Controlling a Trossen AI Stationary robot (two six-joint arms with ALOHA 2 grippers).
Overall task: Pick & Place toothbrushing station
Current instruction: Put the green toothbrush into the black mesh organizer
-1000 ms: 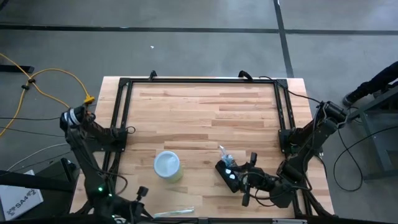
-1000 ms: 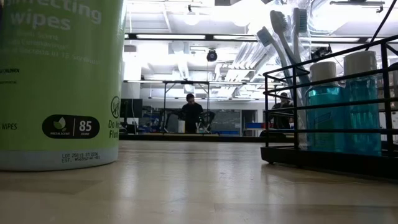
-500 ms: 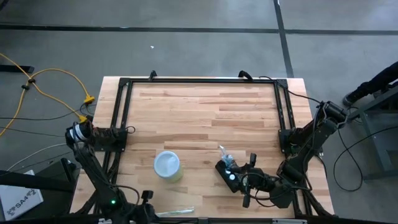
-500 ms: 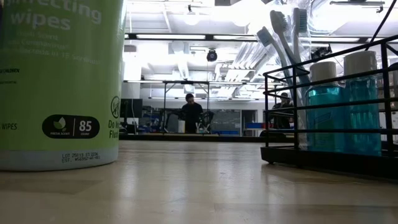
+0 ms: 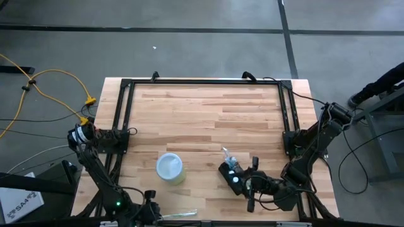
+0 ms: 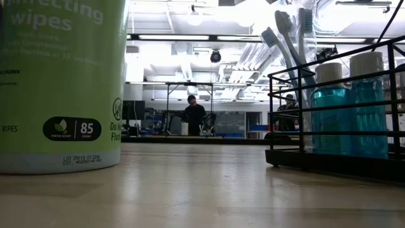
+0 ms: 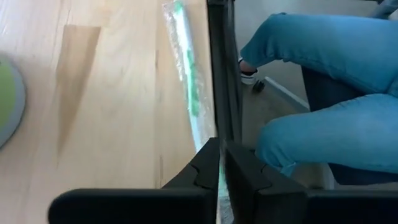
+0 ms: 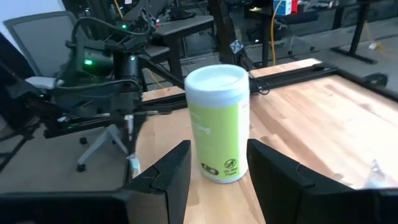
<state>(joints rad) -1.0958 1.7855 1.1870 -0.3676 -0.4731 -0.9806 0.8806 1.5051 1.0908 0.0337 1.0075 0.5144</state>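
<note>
Sitting on the wooden table (image 5: 208,113) near its front edge, right of centre: the toothbrushing station (image 5: 231,177), a small black holder, upright. In the low view, shows as a black wire frame (image 6: 335,158) holding two teal bottles (image 6: 329,107) and several toothbrushes (image 6: 288,44) standing up at one end.

Just beside the station on its right: the right gripper (image 5: 251,184), well above the table and pointing across at the station. Jaws part open, nothing between them in the right wrist view (image 8: 219,149); cannot tell whether a finger touches the holder. Farther along the same line: a green wipes canister (image 5: 170,168) with a pale lid, upright, well apart from the station.

Down at the front edge, left of centre: the left gripper (image 5: 150,208), jaws clenched almost together with only a slim gap (image 7: 222,155). Lying along that edge: a wrapped toothbrush (image 7: 186,81), one end running in under the fingers; no telling whether pinched.

Beyond the table rim in the left wrist view: a person's legs in jeans (image 7: 323,74).
</note>
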